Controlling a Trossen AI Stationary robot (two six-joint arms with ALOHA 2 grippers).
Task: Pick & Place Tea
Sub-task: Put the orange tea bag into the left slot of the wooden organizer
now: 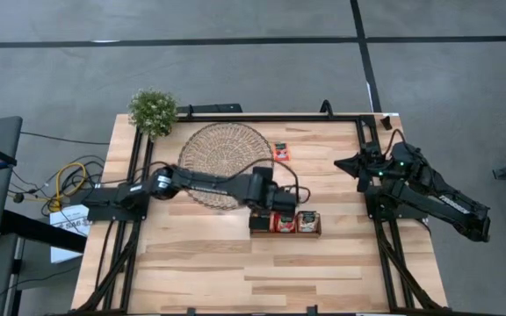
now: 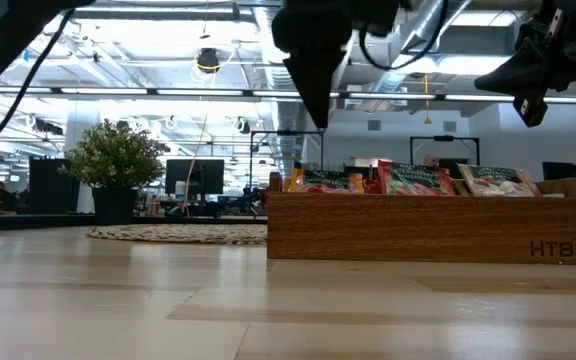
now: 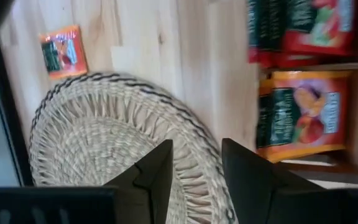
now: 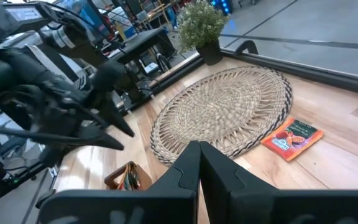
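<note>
In the high view, the left compartment of the brown three-part wooden tray [image 1: 285,223] is covered by the left arm's end effector [image 1: 260,217], so its contents cannot be told there. In the left wrist view the tray is cut off by the picture's edge, and the red tea sachets [image 3: 300,28] in the farther compartment are blurred and cut by the edge. The print on the lone orange-red sachet [image 1: 280,151] beside the round woven mat [image 1: 223,162] is too small to be read
</note>
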